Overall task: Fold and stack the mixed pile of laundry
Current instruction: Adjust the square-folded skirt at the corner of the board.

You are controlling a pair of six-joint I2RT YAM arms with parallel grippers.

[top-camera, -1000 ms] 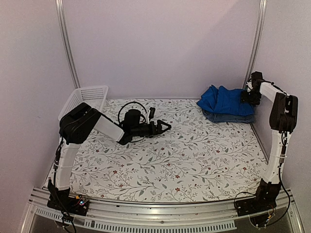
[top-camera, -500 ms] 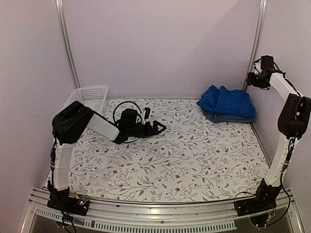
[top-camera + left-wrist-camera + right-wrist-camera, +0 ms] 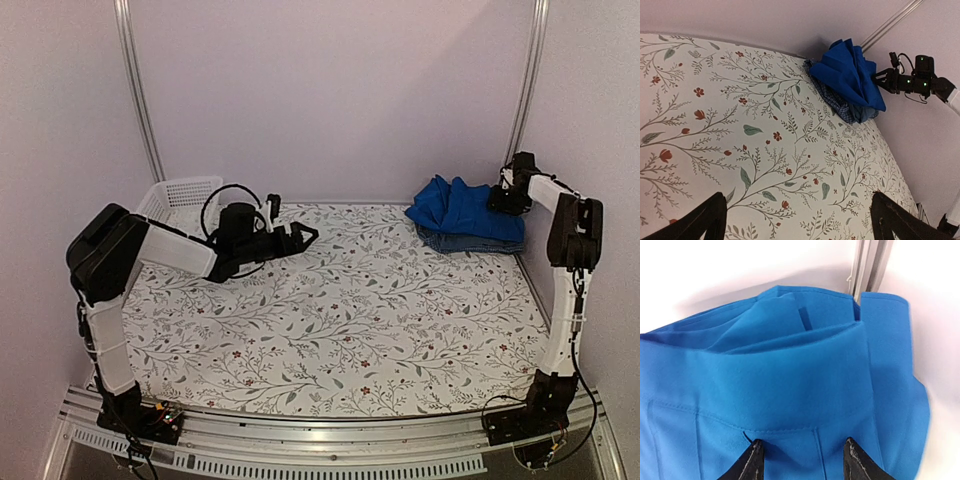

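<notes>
The laundry pile sits at the table's far right corner. The bright royal-blue garment (image 3: 462,207) lies on top of the blue small-checked shirt (image 3: 470,241). Both show in the left wrist view too, the garment (image 3: 850,75) over the shirt (image 3: 839,104). I cannot make out a navy T-shirt. My right gripper (image 3: 493,199) is open at the pile's right edge. In its wrist view its fingertips (image 3: 754,460) rest on the royal-blue garment (image 3: 790,385), and the gripper (image 3: 803,460) holds nothing. My left gripper (image 3: 306,237) is open and empty above the floral tablecloth (image 3: 765,150), far left of the pile.
A white mesh basket (image 3: 182,194) stands at the back left, just behind my left arm. Metal frame posts (image 3: 524,90) rise at both back corners, the right one close behind the pile. The right wall is near my right arm.
My left arm drew back to the left, toward the basket. My right gripper rose off the pile toward the post, then came back down to the pile's right edge.
</notes>
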